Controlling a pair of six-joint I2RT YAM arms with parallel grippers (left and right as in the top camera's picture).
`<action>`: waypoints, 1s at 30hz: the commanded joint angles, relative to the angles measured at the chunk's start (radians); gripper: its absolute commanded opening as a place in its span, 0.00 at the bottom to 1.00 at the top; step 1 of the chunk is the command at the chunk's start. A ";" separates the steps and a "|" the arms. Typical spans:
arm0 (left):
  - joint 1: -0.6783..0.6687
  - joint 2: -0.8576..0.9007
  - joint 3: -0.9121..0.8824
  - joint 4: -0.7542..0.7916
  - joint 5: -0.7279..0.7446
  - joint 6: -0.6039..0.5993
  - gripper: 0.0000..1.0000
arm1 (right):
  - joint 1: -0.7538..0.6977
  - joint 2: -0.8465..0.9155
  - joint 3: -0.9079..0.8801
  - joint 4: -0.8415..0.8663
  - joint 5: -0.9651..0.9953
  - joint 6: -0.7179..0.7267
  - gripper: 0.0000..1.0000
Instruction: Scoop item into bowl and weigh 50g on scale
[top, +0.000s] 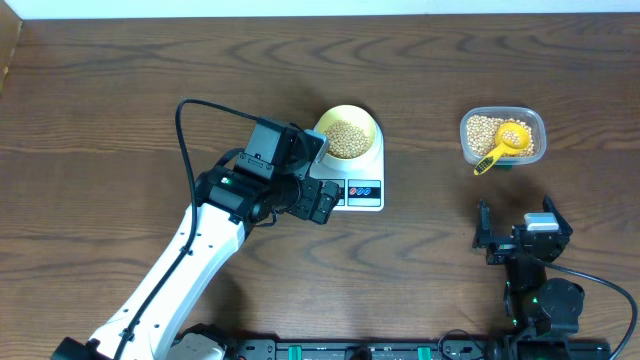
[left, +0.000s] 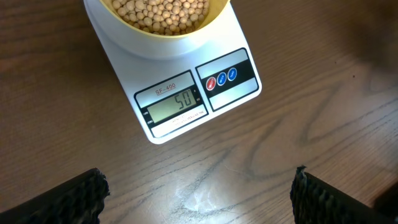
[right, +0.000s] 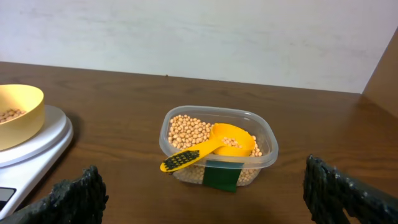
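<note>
Where the wooden table (right: 124, 106) ends behind the scale (right: 31, 146), a pale wall (right: 186, 37) rises

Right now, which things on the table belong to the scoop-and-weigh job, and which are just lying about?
Part of the job:
- small round pale yellow bowl
- white rectangular digital scale under it
- clear plastic tub
- bright yellow plastic scoop lying in the tub
- small round tan beans, in both bowl and tub

Just there:
- brown wooden table
- dark green label on the tub's front
</note>
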 joint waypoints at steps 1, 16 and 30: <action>-0.001 0.003 -0.002 0.000 0.011 0.017 0.96 | 0.011 -0.010 -0.005 0.000 0.011 -0.011 0.99; -0.001 0.003 -0.002 -0.001 0.011 0.017 0.96 | 0.011 -0.010 -0.005 0.000 0.012 -0.011 0.99; 0.000 0.003 -0.002 0.177 0.008 0.017 0.96 | 0.011 -0.010 -0.005 0.000 0.011 -0.011 0.99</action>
